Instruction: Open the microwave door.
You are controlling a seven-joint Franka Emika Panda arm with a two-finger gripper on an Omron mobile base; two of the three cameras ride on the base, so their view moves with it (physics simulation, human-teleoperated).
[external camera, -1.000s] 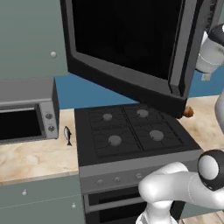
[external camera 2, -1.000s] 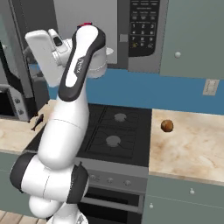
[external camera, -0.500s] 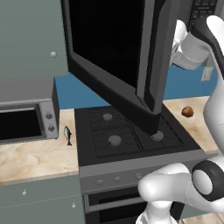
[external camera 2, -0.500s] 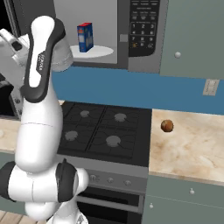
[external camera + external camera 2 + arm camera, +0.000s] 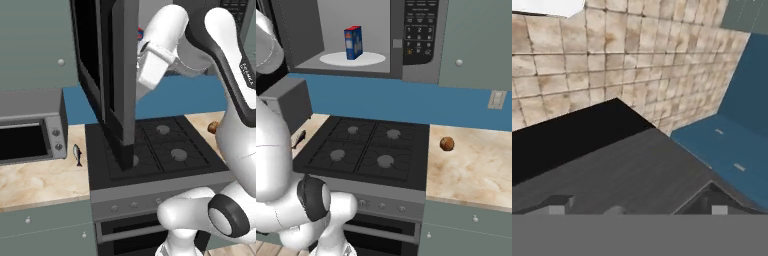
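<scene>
The microwave door (image 5: 122, 75) stands swung wide out over the stove and is seen nearly edge-on, its dark glass (image 5: 87, 60) facing left. The microwave (image 5: 418, 72) is open, with its black keypad (image 5: 421, 27) to the right of the lit cavity. My white hand (image 5: 151, 67) is pressed close behind the door's grey edge, and its fingers are hidden there. In the hand view my gripper (image 5: 634, 205) looks open, with light grey fingertips (image 5: 712, 197) far apart. A dark grey slab (image 5: 627, 175) stretches ahead of them.
A blue box (image 5: 353, 42) stands on the white turntable inside the cavity. Below is the black stove (image 5: 155, 145) (image 5: 366, 145). The silver toaster oven (image 5: 30, 135) and a small fish figure (image 5: 77, 154) sit to its left, and a brown ball (image 5: 446, 144) lies on the right counter.
The door has swung from a slanted, half-open position to fully edge-on. My arm has followed it leftwards, uncovering the cavity and the blue box.
</scene>
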